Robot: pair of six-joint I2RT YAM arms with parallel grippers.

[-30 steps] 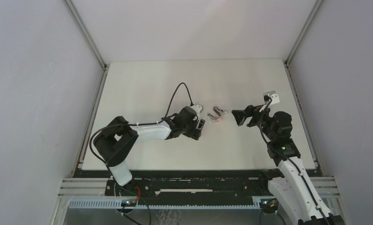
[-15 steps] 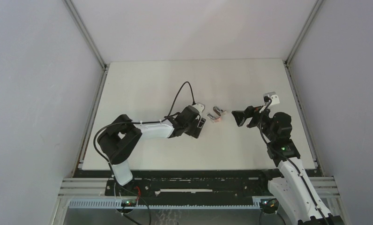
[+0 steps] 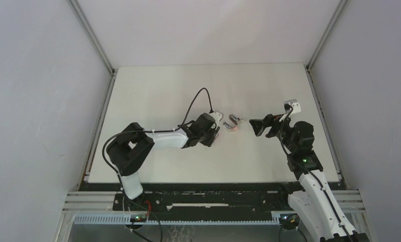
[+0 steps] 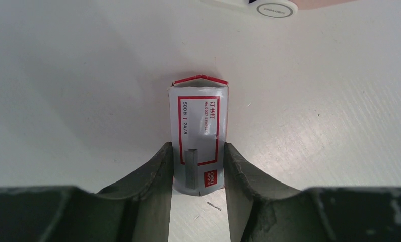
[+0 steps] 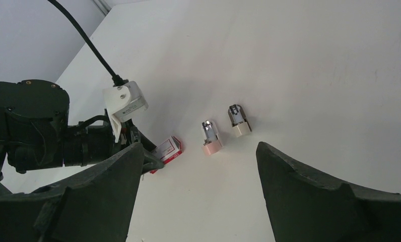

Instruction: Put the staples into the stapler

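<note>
The staple box [image 4: 198, 121], white with a red label, lies flat on the table. My left gripper [image 4: 198, 151] has a finger pressed against each long side of its near end. The box also shows in the right wrist view [image 5: 167, 149], sticking out of the left gripper [image 3: 214, 133]. The staples and their grey tray are hidden. Two small staplers lie just right of the box, a pink-ended one [image 5: 211, 138] and a white-ended one [image 5: 237, 121]. My right gripper [image 3: 256, 127] is open and empty, hovering right of the staplers [image 5: 199, 151].
The white table top [image 3: 163, 91] is bounded by grey walls with metal rails on the left, right and back. The left arm's black cable [image 3: 196, 101] loops above its wrist. One stapler's white edge with a round logo [image 4: 276, 7] lies just beyond the box.
My left gripper has shifted slightly farther and to the right, toward the staplers, and now grips the box. The right arm has not moved.
</note>
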